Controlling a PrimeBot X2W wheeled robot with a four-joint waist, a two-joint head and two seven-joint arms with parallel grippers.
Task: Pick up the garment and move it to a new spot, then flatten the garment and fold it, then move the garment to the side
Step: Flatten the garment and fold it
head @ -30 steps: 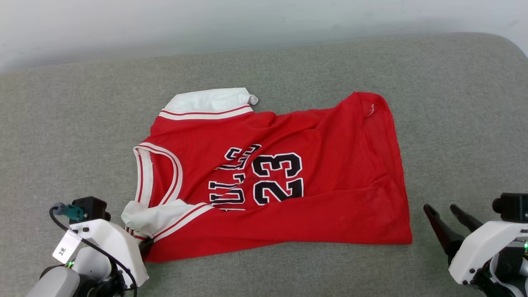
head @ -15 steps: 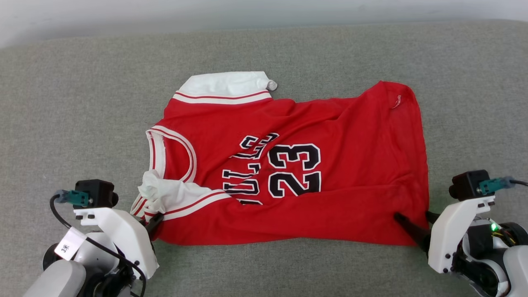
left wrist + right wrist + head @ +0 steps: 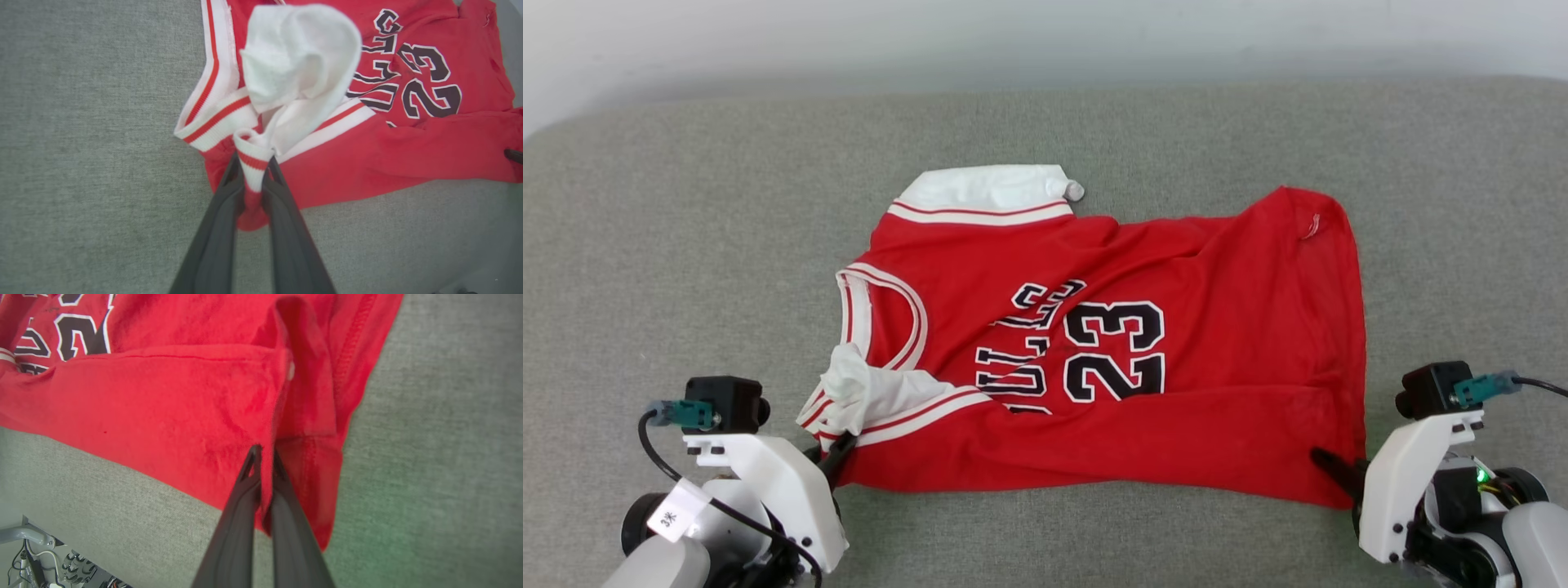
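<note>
Jaws both closed and gripping: left gripper (image 3: 253, 160) pinches striped sleeve trim (image 3: 252, 167), right gripper (image 3: 264, 453) the hem corner (image 3: 314, 490). Bright red, white-sleeved soft fabric garment (image 3: 1176, 269) spans lengthwise between them, slack.

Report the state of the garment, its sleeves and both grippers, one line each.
garment: lying spread out, number side up, wrinkled.
near sleeve: white panel bunched up and raised, striped cuff pinched.
far sleeve: lying flat.
left gripper: shut on the near sleeve's cuff.
right gripper: shut on the garment's near hem corner.
</note>
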